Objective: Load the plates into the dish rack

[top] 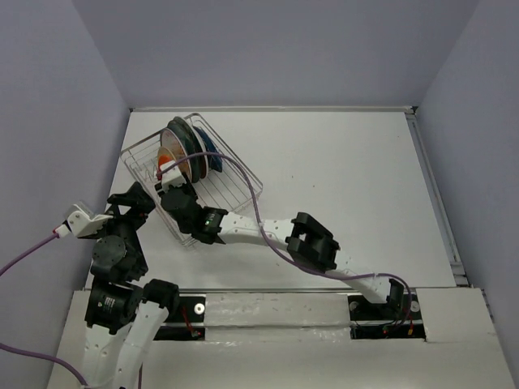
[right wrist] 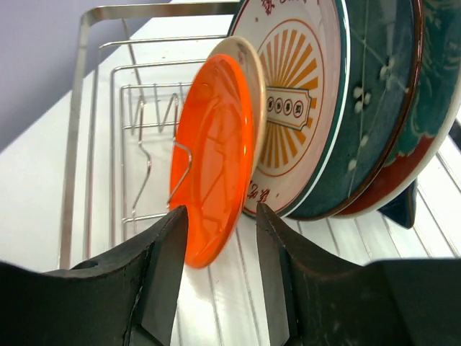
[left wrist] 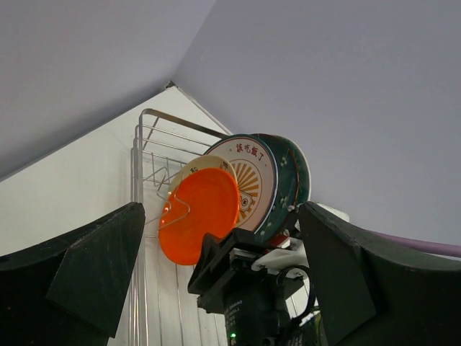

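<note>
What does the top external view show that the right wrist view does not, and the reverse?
Only the top view: the left arm beside the rack, the right arm reaching over it, the table. Only the wrist view: the emblem plate's sunburst, the cream plate just behind the orange plate, the right fingers either side of its lower edge. Both: plates upright in the rack.
</note>
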